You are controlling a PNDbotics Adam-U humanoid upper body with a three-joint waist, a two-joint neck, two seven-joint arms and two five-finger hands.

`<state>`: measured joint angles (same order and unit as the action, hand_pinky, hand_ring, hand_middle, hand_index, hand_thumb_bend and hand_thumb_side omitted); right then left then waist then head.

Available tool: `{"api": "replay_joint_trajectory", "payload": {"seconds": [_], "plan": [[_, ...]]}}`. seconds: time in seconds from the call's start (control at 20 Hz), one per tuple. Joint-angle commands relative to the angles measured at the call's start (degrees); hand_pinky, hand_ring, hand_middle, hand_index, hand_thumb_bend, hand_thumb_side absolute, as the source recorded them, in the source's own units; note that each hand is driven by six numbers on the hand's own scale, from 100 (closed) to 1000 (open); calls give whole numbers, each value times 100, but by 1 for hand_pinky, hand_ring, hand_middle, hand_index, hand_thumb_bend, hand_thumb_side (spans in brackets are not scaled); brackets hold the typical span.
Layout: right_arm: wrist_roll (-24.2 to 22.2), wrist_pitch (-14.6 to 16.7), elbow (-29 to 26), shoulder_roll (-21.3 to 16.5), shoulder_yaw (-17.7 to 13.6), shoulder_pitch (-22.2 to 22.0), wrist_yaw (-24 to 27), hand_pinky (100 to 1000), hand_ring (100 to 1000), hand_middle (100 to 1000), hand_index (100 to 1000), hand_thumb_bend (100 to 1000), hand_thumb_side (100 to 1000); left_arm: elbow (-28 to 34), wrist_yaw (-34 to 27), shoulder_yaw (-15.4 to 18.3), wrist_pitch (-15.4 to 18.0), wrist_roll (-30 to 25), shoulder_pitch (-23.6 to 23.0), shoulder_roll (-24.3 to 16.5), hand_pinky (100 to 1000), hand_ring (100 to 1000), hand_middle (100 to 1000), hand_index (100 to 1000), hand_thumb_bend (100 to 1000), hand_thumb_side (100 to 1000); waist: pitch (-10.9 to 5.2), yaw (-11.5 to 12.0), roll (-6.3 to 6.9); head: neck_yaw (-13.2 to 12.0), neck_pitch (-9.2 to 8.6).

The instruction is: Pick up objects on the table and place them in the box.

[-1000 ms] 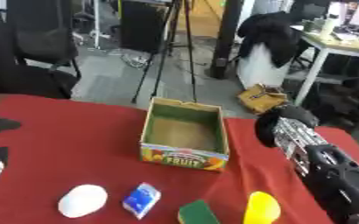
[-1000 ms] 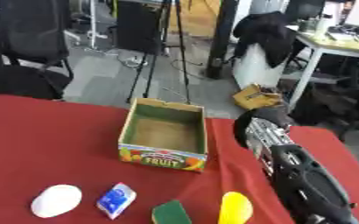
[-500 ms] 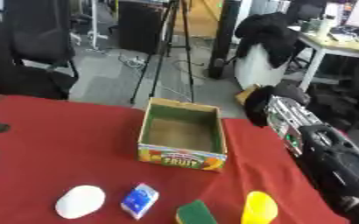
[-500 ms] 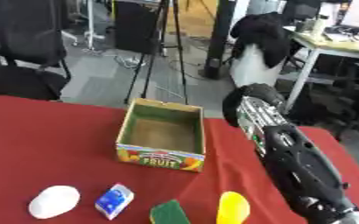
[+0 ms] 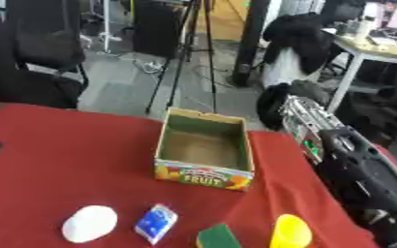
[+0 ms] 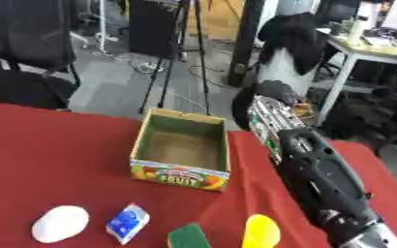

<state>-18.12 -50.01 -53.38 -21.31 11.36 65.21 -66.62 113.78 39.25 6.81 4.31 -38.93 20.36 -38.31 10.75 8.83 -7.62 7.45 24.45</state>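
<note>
on the red table (image 5: 58,150) in the left eye view, the fruit box (image 5: 204,149) sits empty; a white lump (image 5: 89,223), blue carton (image 5: 156,222), green sponge (image 5: 219,237) and yellow piece (image 5: 292,231) lie nearer. right eye view: the right hand (image 6: 254,99) hangs beyond the box, its fingers impossible to tell; it should move left to the box's right side with fingers closed.

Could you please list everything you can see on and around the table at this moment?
Box: one, open cardboard, green inside, with a fruit print on its front, at the table's middle; nothing shows inside.
White rounded object: one, near edge, left of the others.
Blue and white packet: one, right of the white object.
Green block: one, at the bottom edge.
Yellow object: one, right of the green block.
Table: one, covered in red cloth.
Office chair: one, black, behind the table, left.
Tripod: one, black, behind the box.
Desk: one, far right background.
Right arm: black and silver, along the table's right side; its hand is blurred beyond the box.
</note>
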Motion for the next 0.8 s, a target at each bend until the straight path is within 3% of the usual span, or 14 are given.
{"api": "replay_joint_trajectory", "payload": {"seconds": [0.05,0.35,0.8], "plan": [[0,-77,-210,-252,-27,232,118,257,285,134,273,100,365,81,-18,6,54,39,157,-112,923,975,914,1000,100,875,-25,61,37,118,-201],[252,-100,-267,-303,-70,356,421,248,274,125,264,100,379,81,-19,-21,166,116,354,-71,922,973,913,1000,100,874,221,379,24,305,-522],[743,38,-279,-349,-54,428,1032,240,271,120,260,100,391,81,5,-44,247,204,533,-43,921,972,910,1000,100,871,476,659,-41,443,-680]]}}
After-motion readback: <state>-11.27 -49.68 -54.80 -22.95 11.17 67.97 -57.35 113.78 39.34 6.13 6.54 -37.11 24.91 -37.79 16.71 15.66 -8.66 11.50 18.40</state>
